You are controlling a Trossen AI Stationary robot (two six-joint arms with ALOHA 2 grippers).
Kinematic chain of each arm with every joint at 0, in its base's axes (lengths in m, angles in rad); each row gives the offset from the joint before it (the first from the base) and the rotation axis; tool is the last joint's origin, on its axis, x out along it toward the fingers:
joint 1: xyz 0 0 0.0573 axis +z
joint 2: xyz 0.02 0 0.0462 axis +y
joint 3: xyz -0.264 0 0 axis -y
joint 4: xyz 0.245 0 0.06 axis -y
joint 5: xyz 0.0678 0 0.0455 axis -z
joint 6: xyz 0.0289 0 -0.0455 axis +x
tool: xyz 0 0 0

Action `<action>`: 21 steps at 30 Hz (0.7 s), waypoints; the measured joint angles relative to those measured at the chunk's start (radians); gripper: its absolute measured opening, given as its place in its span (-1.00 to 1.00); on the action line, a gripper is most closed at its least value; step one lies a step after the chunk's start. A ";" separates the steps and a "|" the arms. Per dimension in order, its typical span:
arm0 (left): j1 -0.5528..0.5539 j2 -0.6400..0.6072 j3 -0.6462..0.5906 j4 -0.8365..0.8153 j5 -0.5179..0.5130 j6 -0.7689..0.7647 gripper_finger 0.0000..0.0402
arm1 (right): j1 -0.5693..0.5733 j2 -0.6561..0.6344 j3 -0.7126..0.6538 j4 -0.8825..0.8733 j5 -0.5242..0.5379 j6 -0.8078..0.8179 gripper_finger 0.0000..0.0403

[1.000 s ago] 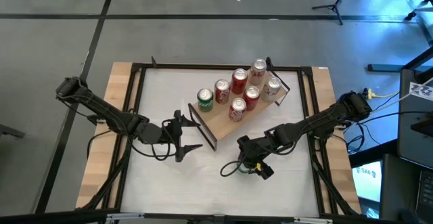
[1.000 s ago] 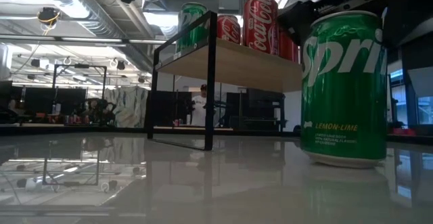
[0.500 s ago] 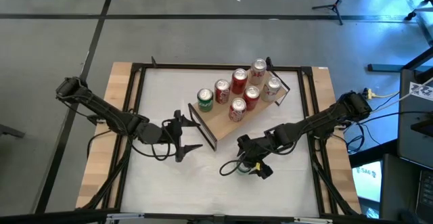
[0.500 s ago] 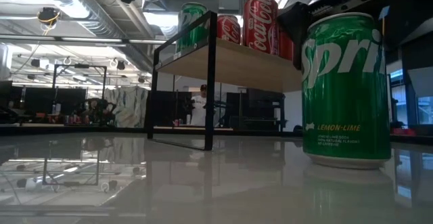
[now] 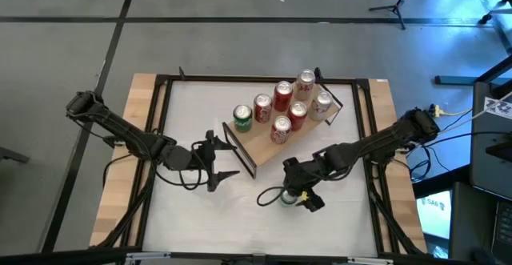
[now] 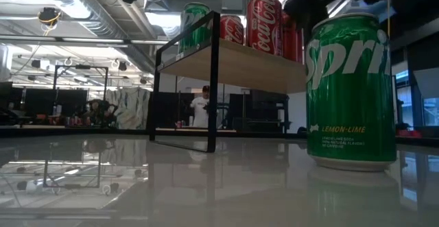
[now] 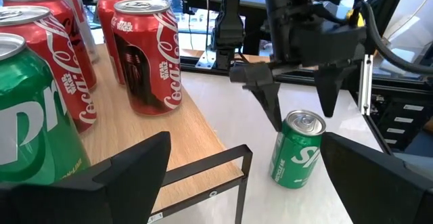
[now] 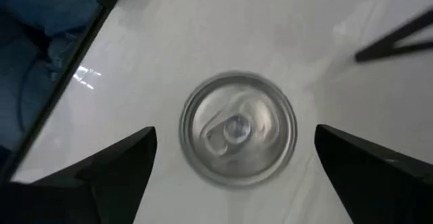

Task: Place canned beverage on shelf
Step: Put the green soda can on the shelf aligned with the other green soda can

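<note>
A green Sprite can stands upright on its base on the white tabletop, near the front; it also shows in the low view and the left wrist view. My right gripper is open above it, pointing down, one finger on either side of the can's top without touching it. The light-wood shelf with black frame ends stands at the far middle and carries several red cans and one green can. My left gripper is open and empty by the shelf's left end.
The shelf's black frame end stands close in front of my left gripper. Bare white tabletop lies at the near left. Wooden edges and a black frame border the table. A person stands far off in the room.
My right gripper has risen a little over the Sprite can's top and stays open. The can stays upright in its place.
</note>
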 joint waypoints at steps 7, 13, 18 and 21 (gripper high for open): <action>0.000 0.000 0.000 0.000 0.000 0.000 0.84 | 0.000 0.000 0.059 -0.146 -0.001 0.199 0.96; 0.000 0.000 0.000 0.000 0.000 0.000 0.84 | 0.000 0.000 0.061 -0.156 -0.067 0.311 0.96; 0.000 0.000 0.000 0.000 0.000 0.000 0.84 | 0.001 0.000 0.061 -0.151 -0.071 0.386 0.96; 0.000 0.000 0.000 0.000 0.000 0.001 0.84 | 0.001 0.000 0.061 -0.149 -0.070 0.414 0.96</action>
